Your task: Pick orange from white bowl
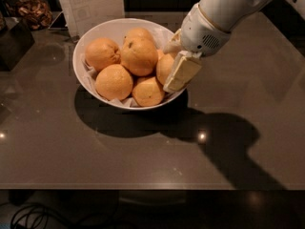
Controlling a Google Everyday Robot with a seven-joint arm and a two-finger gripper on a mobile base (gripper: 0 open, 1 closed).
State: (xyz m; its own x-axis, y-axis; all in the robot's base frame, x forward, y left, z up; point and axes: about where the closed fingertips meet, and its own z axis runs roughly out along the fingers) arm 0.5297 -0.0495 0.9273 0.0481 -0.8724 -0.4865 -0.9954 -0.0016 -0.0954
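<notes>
The white bowl (95, 32) stands on the dark table at the back left and holds several oranges on white paper. My gripper (172, 67) reaches into the bowl's right side from the upper right. Its near cream finger (182, 71) lies against the right side of the orange (163, 69), a plain pale one at the bowl's right rim. The far finger is mostly hidden behind this orange. The gripper is still closing on it, and the orange still rests among the others. An orange with a dark stem dot (139, 56) sits in the middle.
A white sign (90, 4) stands just behind the bowl. A dark box (12, 42) and a basket of brown items (33, 11) are at the back left. The table's front edge (152, 189) runs across the bottom, with cables (28, 216) on the floor.
</notes>
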